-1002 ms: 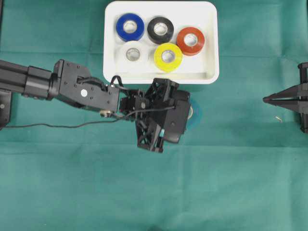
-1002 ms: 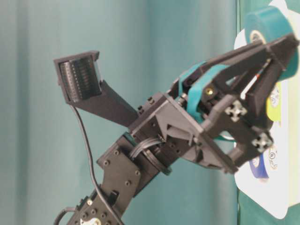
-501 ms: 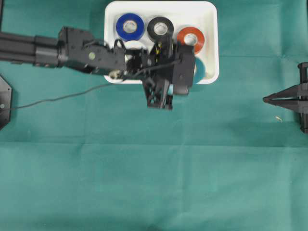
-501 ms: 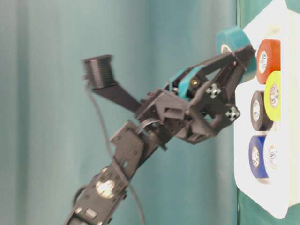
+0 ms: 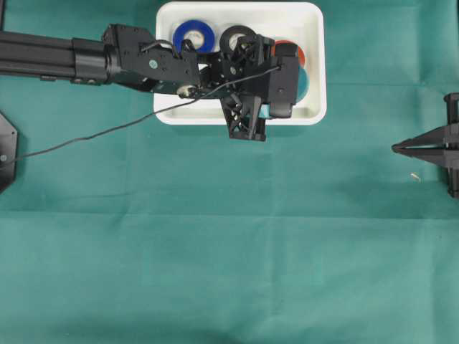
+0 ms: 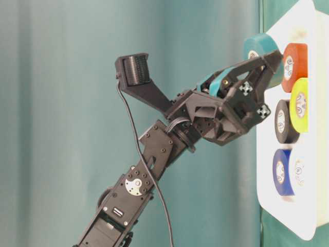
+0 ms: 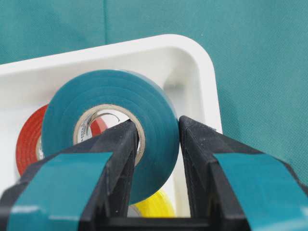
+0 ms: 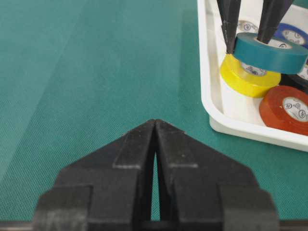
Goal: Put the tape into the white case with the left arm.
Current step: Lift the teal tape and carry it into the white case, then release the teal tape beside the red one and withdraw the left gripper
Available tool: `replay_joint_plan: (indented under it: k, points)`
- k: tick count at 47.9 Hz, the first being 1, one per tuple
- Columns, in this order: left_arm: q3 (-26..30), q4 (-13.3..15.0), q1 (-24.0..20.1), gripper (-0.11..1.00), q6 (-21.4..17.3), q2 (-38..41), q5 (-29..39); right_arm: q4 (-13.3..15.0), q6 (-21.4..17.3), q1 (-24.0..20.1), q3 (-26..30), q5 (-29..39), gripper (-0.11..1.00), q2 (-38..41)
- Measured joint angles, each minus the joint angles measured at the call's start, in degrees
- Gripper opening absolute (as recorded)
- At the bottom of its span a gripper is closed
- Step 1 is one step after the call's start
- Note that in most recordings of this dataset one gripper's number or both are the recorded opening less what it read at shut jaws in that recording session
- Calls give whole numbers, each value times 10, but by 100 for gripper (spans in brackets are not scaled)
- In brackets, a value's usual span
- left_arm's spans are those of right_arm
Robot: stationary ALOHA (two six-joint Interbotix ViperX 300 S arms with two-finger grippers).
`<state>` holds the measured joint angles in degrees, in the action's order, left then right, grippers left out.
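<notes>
Two fingers (image 7: 120, 159) of left hand (image 7: 156, 144) nearly shut, pinching wall of teal tape roll (image 7: 108, 125), one finger through its core. Right hand (image 8: 155, 144) closed, held nothing, well apart above green worktop (image 5: 229, 251). Five rolls visible in white case (image 5: 313, 115): blue (image 5: 192, 32), black (image 5: 239, 36), red (image 8: 286, 108), yellow (image 8: 248, 72), white (image 6: 299, 172). Teal roll hung above case, over yellow and red.

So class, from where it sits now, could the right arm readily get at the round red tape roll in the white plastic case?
Probably not: the left gripper, holding the teal tape roll, hangs right over the red roll.
</notes>
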<state>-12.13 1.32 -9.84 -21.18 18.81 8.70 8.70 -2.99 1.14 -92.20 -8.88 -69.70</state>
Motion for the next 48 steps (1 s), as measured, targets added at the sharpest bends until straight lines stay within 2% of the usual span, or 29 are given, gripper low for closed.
replay_joint_plan:
  k: [7, 9, 17, 19, 25, 35, 48]
  points:
    - [0, 0, 0, 26, 3, 2, 0, 0, 0, 0, 0, 0, -9, 0]
    - [0, 0, -1, 30, 4, 3, 0, -1, 0, 0, 0, 0, -9, 0]
    - [1, 0, -1, 79, 4, 3, 0, -1, 0, 0, 0, 0, -9, 0]
    - [0, 0, -1, 85, 4, 3, 0, 0, 0, 0, 0, -1, -9, 0]
    - [0, -1, -2, 74, 4, 3, 0, -1, 1, 0, 0, 0, -9, 0]
    - [-18, 0, -1, 74, 7, -10, 0, 0, 0, 0, 0, 0, -9, -1]
    - [-78, 0, 25, 73, 9, -79, -2, 0, 0, 0, 0, 0, -9, -1]
